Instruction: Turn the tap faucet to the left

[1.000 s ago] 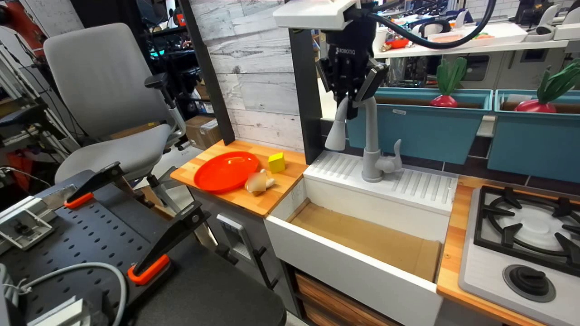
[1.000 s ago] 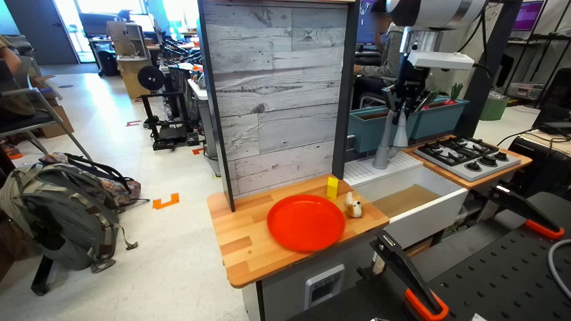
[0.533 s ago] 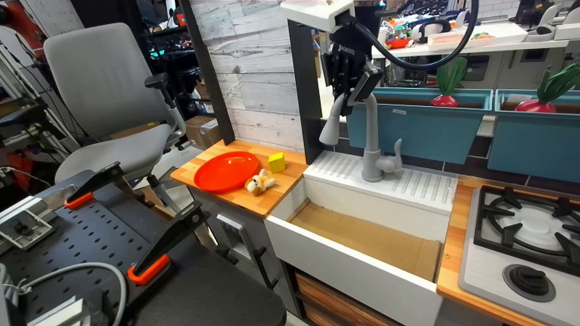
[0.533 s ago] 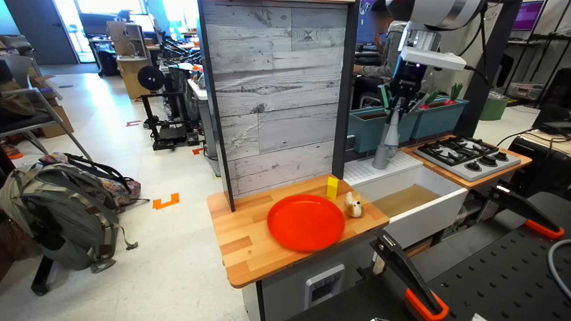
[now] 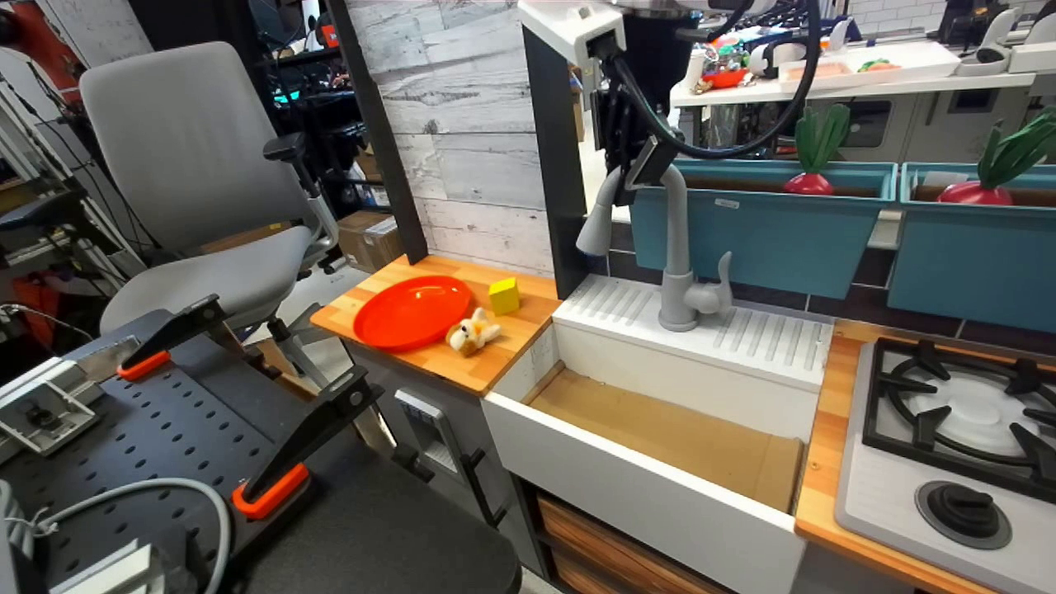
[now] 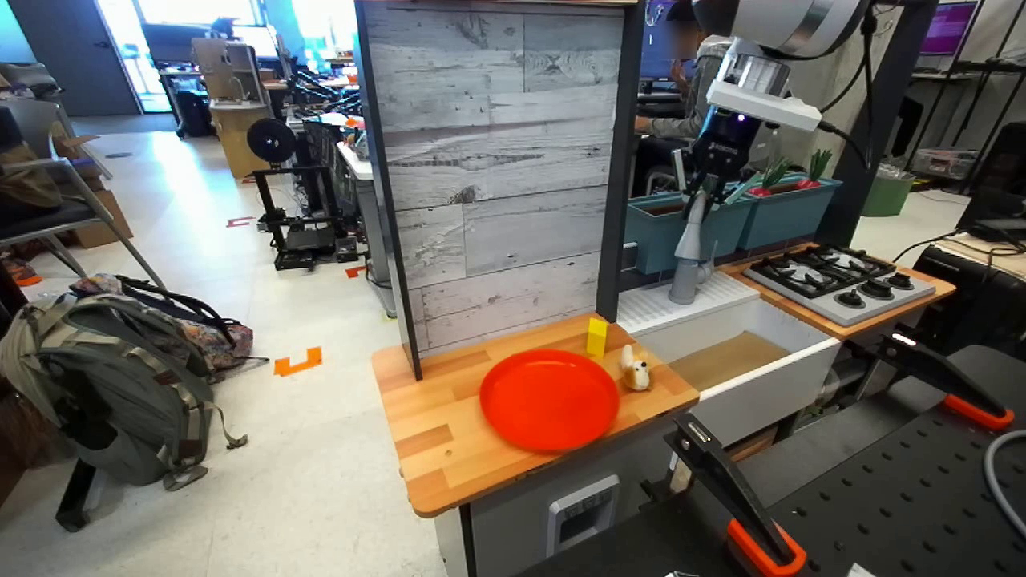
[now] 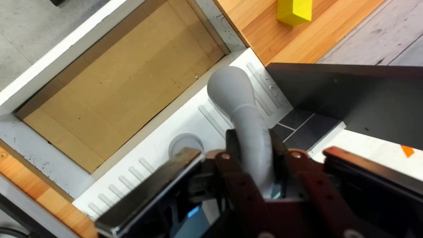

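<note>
The grey tap faucet [image 5: 676,239] stands on the white ledge behind the sink. Its side lever [image 5: 724,280] points up. It also shows in an exterior view [image 6: 688,240] and in the wrist view [image 7: 249,129]. Its arched spout points to the left in an exterior view, with the nozzle over the ribbed ledge near the black post. My gripper [image 5: 629,188] is at the top of the arch from above; it also shows in an exterior view [image 6: 696,200]. In the wrist view the fingers [image 7: 252,140] are closed on both sides of the spout. The fingers partly hide the arch.
The white sink [image 5: 643,462] lies below the tap. A black post [image 5: 554,165] stands close to the gripper. Blue planters [image 5: 759,239] hang behind the tap. A red plate [image 5: 412,312], a yellow block [image 5: 503,296] and a plush toy [image 5: 472,333] are on the wooden counter. A stove [image 5: 973,445] is beside the sink.
The spout has swung to the left in both exterior views, with the nozzle moving towards the black post. My gripper has turned and moved left with it, still around the spout.
</note>
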Controlling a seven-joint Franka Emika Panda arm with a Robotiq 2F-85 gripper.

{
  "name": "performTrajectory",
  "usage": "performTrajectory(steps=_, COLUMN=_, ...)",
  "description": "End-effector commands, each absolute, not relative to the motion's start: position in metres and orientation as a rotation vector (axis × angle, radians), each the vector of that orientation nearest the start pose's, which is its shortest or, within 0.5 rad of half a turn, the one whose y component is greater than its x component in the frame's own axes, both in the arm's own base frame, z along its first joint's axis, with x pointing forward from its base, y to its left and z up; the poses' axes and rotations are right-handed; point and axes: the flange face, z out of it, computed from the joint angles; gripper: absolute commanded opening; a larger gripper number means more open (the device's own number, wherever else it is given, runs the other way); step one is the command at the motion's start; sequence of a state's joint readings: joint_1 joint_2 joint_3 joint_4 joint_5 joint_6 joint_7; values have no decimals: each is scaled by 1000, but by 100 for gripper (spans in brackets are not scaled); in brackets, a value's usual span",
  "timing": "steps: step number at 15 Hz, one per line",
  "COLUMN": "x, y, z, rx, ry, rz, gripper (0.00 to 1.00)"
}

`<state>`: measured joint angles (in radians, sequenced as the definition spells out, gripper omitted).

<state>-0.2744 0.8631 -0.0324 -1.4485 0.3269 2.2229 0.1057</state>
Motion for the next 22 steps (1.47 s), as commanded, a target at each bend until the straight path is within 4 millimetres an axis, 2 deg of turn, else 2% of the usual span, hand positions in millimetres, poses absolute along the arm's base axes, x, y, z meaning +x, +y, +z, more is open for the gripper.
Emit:
performTrajectory(steps=1, x=702, y=-161, z=158, rx=-2596, ry=936, rz=62, gripper=6)
performTrajectory(steps=8, x=705, y=-153, z=148, rx=-2486, ry=1067, rz=-125, gripper=6)
performTrajectory(steps=9, x=704, y=-152, z=147, rx=-2487, ry=1069, rz=-136, gripper=39)
performTrajectory(steps=10, x=703, y=-152, z=145, rx=-2491, ry=1065, rz=-132, gripper=49)
performTrajectory(steps=13, x=705, y=-142, z=132, rx=-2481, ry=1058, rz=-152, gripper=69)
performTrajectory(steps=16, x=703, y=-141, z=133, rx=-2496, ry=1048, rz=-188, gripper=92)
performTrajectory(steps=17, x=703, y=-141, z=134, rx=-2496, ry=1044, rz=-191, gripper=98)
performTrajectory(steps=18, x=702, y=-141, z=135, rx=-2499, ry=1040, rz=-190, gripper=100)
performTrajectory(steps=22, x=690, y=-145, z=138, rx=-2537, ry=1008, rz=-186, gripper=100)
